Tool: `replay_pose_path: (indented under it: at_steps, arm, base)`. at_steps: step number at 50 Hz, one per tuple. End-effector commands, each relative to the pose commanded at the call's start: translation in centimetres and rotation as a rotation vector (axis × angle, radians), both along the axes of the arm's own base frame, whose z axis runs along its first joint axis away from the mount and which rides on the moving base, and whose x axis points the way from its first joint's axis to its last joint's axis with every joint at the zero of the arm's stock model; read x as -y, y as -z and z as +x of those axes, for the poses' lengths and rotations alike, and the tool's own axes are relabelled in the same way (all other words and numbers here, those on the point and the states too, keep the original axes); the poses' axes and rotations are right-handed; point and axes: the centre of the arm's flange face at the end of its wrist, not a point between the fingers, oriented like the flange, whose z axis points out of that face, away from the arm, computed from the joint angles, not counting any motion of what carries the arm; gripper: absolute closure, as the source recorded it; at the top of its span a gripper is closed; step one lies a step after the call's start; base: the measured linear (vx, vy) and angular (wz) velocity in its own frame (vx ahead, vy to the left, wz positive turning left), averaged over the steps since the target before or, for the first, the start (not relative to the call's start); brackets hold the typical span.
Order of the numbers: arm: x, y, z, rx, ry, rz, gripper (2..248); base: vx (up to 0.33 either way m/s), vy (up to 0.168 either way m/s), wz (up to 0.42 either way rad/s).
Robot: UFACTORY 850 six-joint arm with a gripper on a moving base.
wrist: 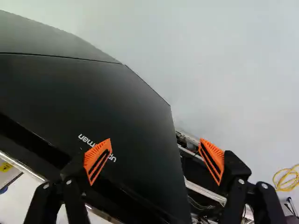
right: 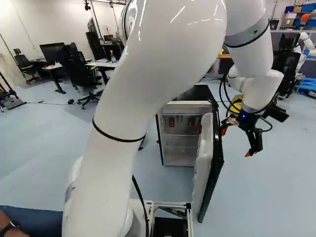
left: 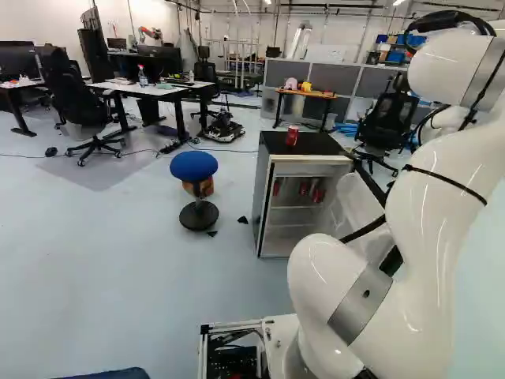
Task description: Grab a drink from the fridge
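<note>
My gripper (right: 236, 142) hangs on the outer side of the fridge door (right: 216, 163) in the right base view. In the wrist view the gripper (wrist: 154, 150) is open, nothing between its pads, with the door's black outer face (wrist: 93, 102) ahead of and below it; I cannot tell whether they touch. The fridge (left: 263, 197) stands with its door swung wide open towards the base. Red cans (left: 304, 188) are inside on the upper shelf, and one red can (left: 293, 136) stands on the fridge's black top. The arm hides part of the door in the left base view.
A blue stool (left: 194, 166) stands left of the fridge in the left base view. Behind are an orange-topped table (left: 306, 93), an office chair (left: 387, 118) and desks (left: 158, 91). Another robot (right: 307, 43) is at the far right of the right base view.
</note>
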Motion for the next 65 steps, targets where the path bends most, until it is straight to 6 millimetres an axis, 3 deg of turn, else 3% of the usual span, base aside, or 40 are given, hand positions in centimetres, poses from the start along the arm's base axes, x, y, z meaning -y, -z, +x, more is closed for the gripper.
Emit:
replay_pose_path:
  at_steps: [20, 65]
  arm:
    - [-3.5, 0.2, -1.0, -0.02, -0.018, 0.031, 3]
    - [-11.9, 0.5, -1.0, -0.058, -0.11, 0.083, 3]
  base:
    - [0.0, 0.0, 0.0]
    - [0.0, 0.0, 0.0]
